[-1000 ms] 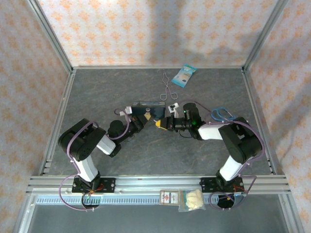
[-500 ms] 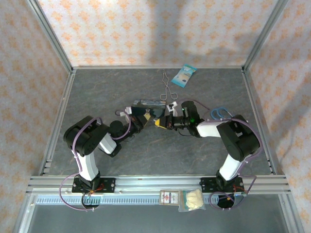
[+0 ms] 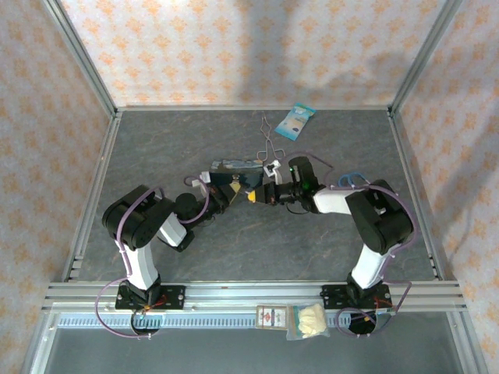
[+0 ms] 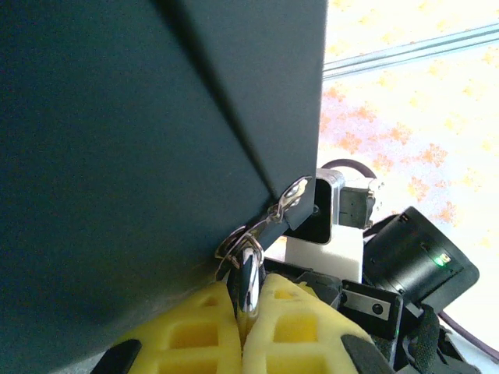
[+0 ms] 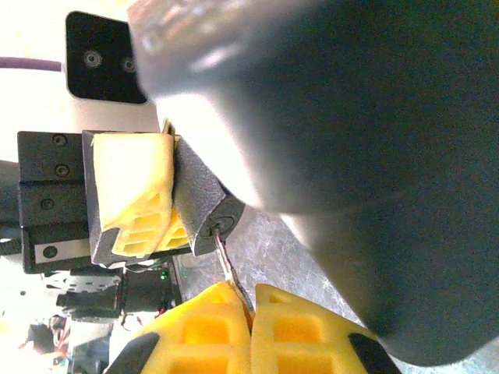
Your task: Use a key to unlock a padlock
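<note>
The small dark grey padlock [image 5: 199, 206] is pinched between the yellow pads of my left gripper [image 4: 248, 312], which is shut on it. Its keyhole end faces the right gripper. From the left wrist the padlock [image 4: 249, 280] appears as a shiny sliver with thin silvery loops above it, close against the dark tin [image 4: 140, 140]. My right gripper [image 5: 251, 300] is shut on the thin silvery key [image 5: 228, 269], whose tip sits in the keyhole. From above, the left gripper [image 3: 236, 190] and the right gripper [image 3: 260, 195] meet nose to nose just in front of the blue tin [image 3: 234, 167].
Long wire tongs [image 3: 269, 144] and a blue packet [image 3: 295, 122] lie behind the tin. A blue loop [image 3: 352, 181] rests beside the right arm. Two small packets [image 3: 296, 319] sit on the front rail. Metal frame posts border the grey table [image 3: 257, 249].
The right gripper has shifted a little left and back with the key, closing on the left gripper. The left arm shifted slightly early on. Both grippers stayed shut.
</note>
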### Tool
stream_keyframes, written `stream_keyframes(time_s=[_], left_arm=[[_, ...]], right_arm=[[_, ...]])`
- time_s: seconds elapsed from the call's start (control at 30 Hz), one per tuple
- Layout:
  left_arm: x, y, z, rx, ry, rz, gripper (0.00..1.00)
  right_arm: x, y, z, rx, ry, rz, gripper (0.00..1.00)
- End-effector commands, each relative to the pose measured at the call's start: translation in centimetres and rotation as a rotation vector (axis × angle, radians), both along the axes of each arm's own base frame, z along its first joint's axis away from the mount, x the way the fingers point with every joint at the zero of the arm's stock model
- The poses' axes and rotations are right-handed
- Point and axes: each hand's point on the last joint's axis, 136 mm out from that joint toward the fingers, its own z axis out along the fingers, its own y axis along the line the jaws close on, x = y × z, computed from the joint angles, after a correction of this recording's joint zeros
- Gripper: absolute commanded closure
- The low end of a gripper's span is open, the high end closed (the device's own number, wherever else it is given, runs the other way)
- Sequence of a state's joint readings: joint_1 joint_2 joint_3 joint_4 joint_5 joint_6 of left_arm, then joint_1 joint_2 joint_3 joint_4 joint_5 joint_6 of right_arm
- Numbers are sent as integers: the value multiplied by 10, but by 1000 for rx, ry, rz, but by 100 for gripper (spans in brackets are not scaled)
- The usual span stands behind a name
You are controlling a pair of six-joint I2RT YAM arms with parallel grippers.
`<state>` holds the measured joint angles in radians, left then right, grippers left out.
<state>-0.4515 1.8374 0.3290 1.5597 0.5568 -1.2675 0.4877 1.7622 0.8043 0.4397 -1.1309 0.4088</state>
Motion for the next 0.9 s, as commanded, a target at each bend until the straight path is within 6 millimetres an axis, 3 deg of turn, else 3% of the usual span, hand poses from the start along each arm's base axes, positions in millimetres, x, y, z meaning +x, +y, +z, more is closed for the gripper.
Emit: stream_keyframes(time_s=[0.0, 0.1, 0.2, 0.3, 0.43, 0.6, 0.87], left_arm=[[-55, -48, 39, -71, -165, -370, 100], [-53, -50, 37, -58, -160, -371, 100], [-53, -52, 37, -50, -168, -385, 100], [-54, -53, 37, -38, -179, -398, 100], [-56, -51, 34, -10, -185, -392, 100], [-56, -49, 41, -33, -210, -378, 100], [-59, -51, 45, -69, -217, -402, 100]], right_arm=[[16, 16, 35, 45, -236, 57, 100], [23, 14, 33, 9, -244, 33, 100], [20, 21, 42, 80, -211, 60, 100], [31, 19, 34, 42, -184, 8, 100], [42, 20, 40, 92, -54, -74, 100], [37, 20, 57, 238, 106, -119, 100], [38, 19, 48, 194, 127, -139, 100]])
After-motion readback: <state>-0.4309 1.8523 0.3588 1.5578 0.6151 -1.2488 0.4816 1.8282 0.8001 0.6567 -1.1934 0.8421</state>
